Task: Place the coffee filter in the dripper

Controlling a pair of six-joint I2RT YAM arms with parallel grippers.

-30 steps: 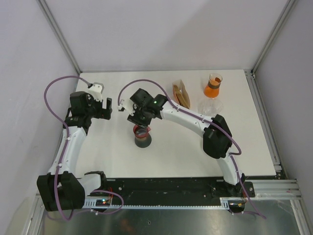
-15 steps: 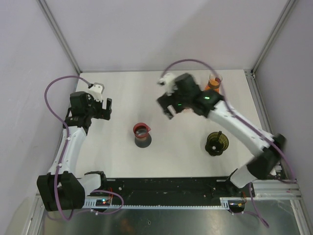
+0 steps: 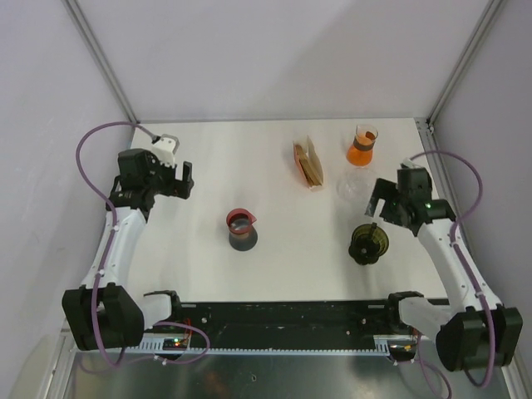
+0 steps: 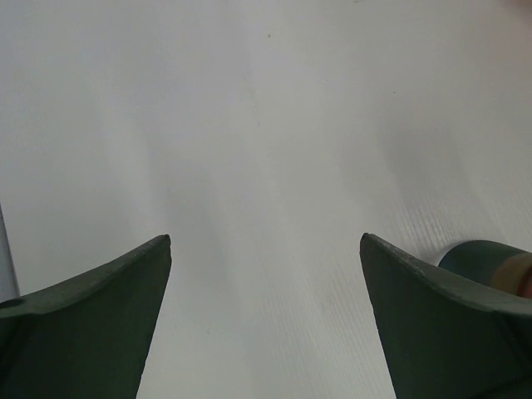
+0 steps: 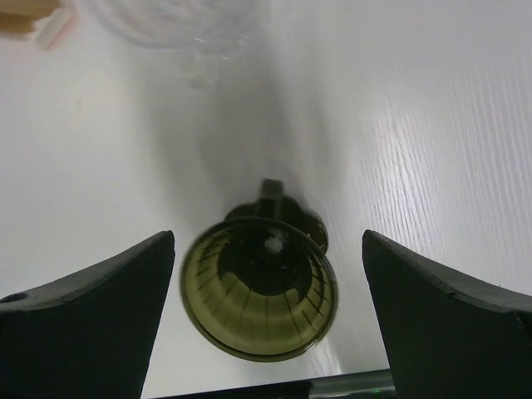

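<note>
the dark olive-green ribbed plastic dripper (image 3: 368,243) stands upright on the white surface (image 3: 274,274), mouth up, near the front right. the right claw (image 5: 268,237) hangs just above it with its two dark fingers spread wide, one on each side of the dripper's rim in the wrist view, touching nothing and holding nothing. the brown paper coffee filter (image 3: 309,162) stands on edge beyond the dripper and to its left, well apart from it, not in it. a clear glass flask with orange liquid (image 3: 361,145) stands beyond the dripper, near the far edge, and a clear glass base (image 3: 356,181) lies between that flask and the dripper. a grey cup with a red rim (image 3: 242,229) sits well to the left of the dripper. the left claw (image 3: 189,183) hovers farther left still, past the cup, fingers fully apart and empty, over bare surface, with the cup's edge showing by its right finger in the wrist view.
</note>
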